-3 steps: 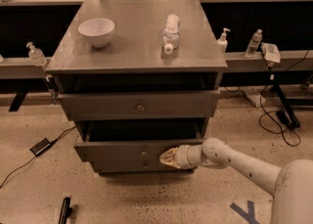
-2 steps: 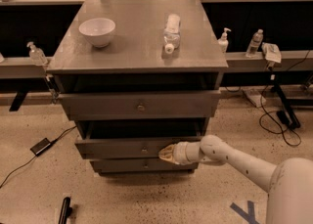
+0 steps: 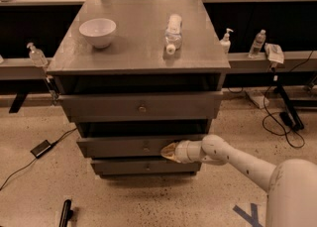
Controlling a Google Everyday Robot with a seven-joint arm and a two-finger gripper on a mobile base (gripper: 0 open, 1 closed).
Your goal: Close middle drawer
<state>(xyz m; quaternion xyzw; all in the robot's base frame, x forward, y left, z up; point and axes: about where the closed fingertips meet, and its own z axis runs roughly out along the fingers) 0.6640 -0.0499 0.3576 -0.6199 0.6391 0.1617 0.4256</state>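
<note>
the middle drawer sits below the front edge of the bench, sticking out a little. the gripper touches the drawer's front, just right of the knob, jaws together in a point, which looks good for pushing. no words can be read on the bottle.

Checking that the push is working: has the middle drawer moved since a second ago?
Yes. The middle drawer has slid inward, uncovering more of the lowest drawer below; the gripper is at its front, right of the knob.
</note>
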